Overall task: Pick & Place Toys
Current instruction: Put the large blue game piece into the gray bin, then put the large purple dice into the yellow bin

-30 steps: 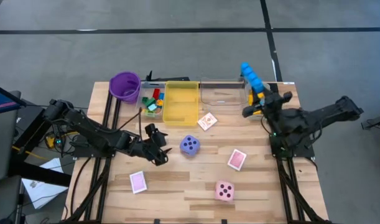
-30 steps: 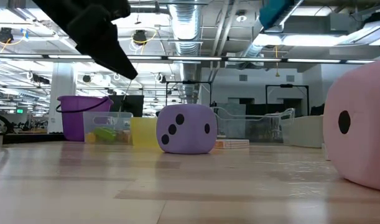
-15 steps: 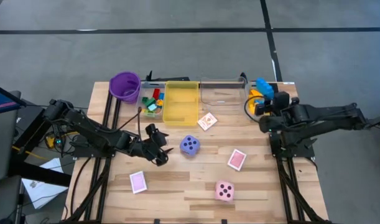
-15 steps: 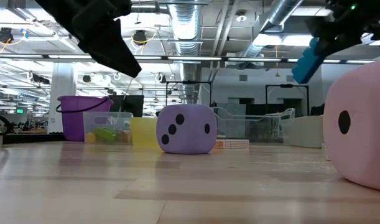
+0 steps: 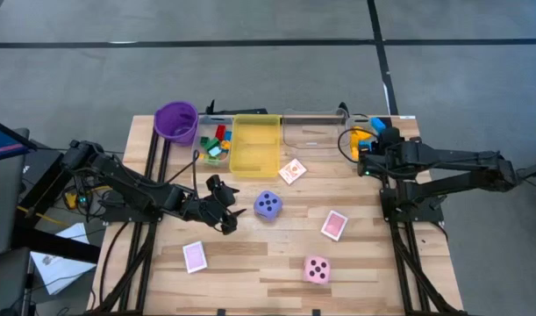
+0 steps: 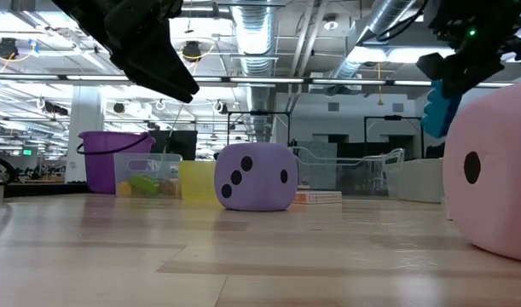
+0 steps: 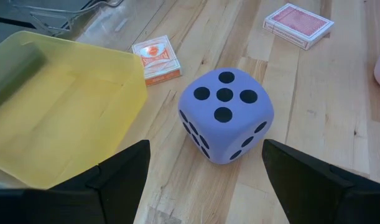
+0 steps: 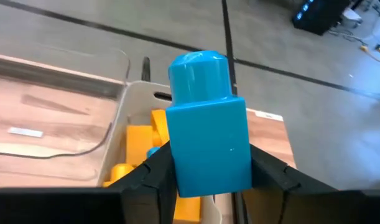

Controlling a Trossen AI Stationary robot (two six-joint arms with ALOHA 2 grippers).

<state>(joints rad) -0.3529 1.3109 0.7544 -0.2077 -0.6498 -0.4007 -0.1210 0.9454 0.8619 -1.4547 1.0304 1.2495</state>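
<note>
My right gripper (image 5: 370,147) is at the table's far right corner, shut on a blue brick (image 8: 205,124). It holds the brick above a pale bin (image 8: 135,99) that has yellow bricks (image 8: 137,140) in it. My left gripper (image 5: 222,209) hangs open above the table, just left of the purple die (image 7: 226,115). The die rests on the wood ahead of the fingers and is not touched. The pink die (image 5: 317,269) sits near the front edge. Two pink-backed cards (image 5: 334,225) (image 5: 194,256) (image 5: 292,171) and a white and orange one lie flat on the table. My right gripper pinches the blue brick by two opposite side walls (image 8: 180,163) between its two fingers, at the end away from the round stud (image 8: 199,68). The fingers slant downward. The brick is lifted clear, stud end pointing away from the gripper, above the bin.
Along the far edge stand a purple cup (image 5: 175,121), a small clear bin of mixed bricks (image 5: 217,145), a yellow bin (image 5: 255,145) and a clear bin (image 5: 316,132). Bare wood lies between the dice and the cards.
My right gripper has swung and tipped downward with the blue brick and sunk toward the bin at the far right corner. The brick pointed up and away before and now slants down. My left gripper has stayed beside the purple die.
</note>
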